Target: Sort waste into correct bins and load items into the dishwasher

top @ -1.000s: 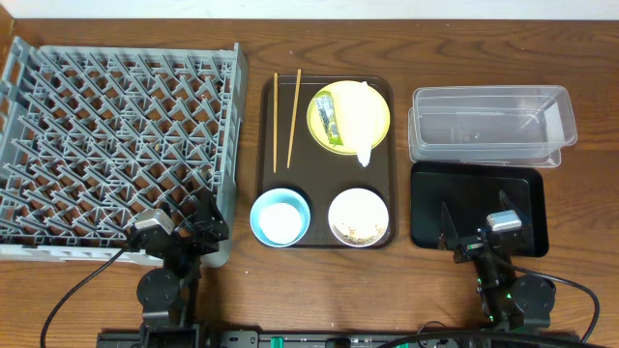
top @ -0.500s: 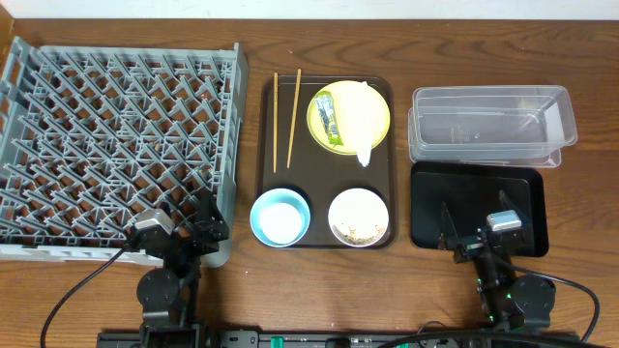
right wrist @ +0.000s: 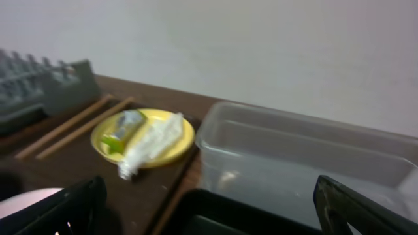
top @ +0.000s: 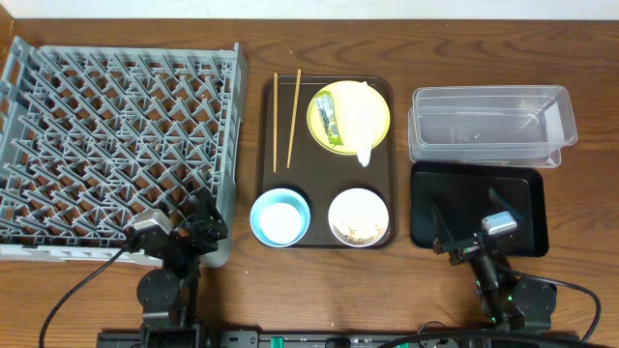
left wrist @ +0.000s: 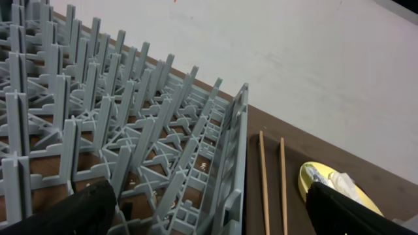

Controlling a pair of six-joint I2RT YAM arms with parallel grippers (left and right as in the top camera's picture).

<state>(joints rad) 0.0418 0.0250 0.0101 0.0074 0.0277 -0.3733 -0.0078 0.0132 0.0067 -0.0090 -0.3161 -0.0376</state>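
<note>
left gripper (top: 184,215): jaws spread wide, holding nothing; sits over the near right corner of the dish rack (top: 116,145). In the left wrist view its two dark fingers (left wrist: 78,209) frame the rack's right wall.
right gripper (top: 467,224): jaws spread wide, holding nothing; over the near edge of the black tray (top: 474,193). In the right wrist view its fingers (right wrist: 52,209) sit at the two bottom corners of the shot.
dish rack: grey-blue, left side of the table (top: 406,48), peg lattice with nothing loaded.
black tray: right side, near edge of the table, nothing in it.
clear tub (top: 488,126): just behind the black tray, nothing visible in it.
serving tray (top: 309,179): dark brown, between the rack and the two bins; carries everything below.
chopsticks (top: 286,116): two, lying side by side on the tray's far left, running front to back.
yellow plate (top: 379,111): tray's far right.
wrapper (top: 328,118): green-yellow, on the left part of the plate.
napkin (top: 360,116): white, crumpled, on the plate beside the wrapper; near end hangs over the plate's rim.
blue bowl (top: 257,208): tray's near left.
white cup (top: 279,222): inside the blue bowl.
white bowl (top: 358,205): tray's near right, just beside the blue bowl.
crumbs (top: 356,232): pale, loose, in the white bowl.
</note>
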